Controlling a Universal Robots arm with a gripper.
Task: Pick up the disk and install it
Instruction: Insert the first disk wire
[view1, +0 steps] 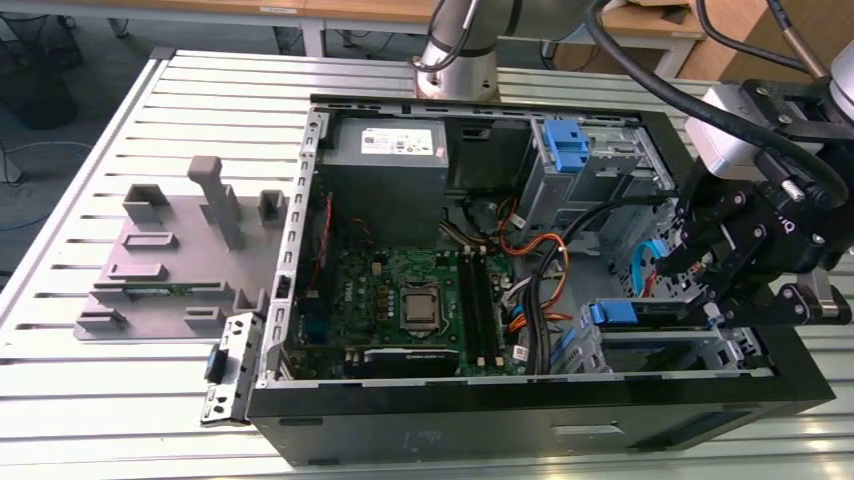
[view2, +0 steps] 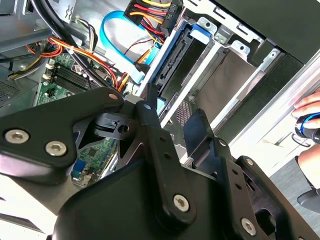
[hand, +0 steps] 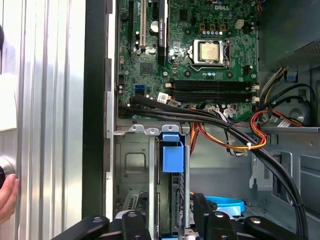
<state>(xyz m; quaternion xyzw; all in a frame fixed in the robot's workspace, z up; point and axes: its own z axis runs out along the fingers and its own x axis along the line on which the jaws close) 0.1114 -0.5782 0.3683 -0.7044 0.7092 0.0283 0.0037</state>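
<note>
The disk stands on edge in the drive cage at the front corner of the open computer case, on the exterior view's right. A blue tab marks its inner end. The first wrist view looks down on that blue tab and the disk in its slot. In the second wrist view the disk shows as a dark slab with a blue rail. My gripper hangs right over the disk's outer end. The black fingers are spread to either side of the slot, so the gripper is open.
The case lies open on a slotted metal table. Inside are the motherboard, a grey power supply, a blue bracket and loose cables. A grey fixture sits beside it. A person's hand is close.
</note>
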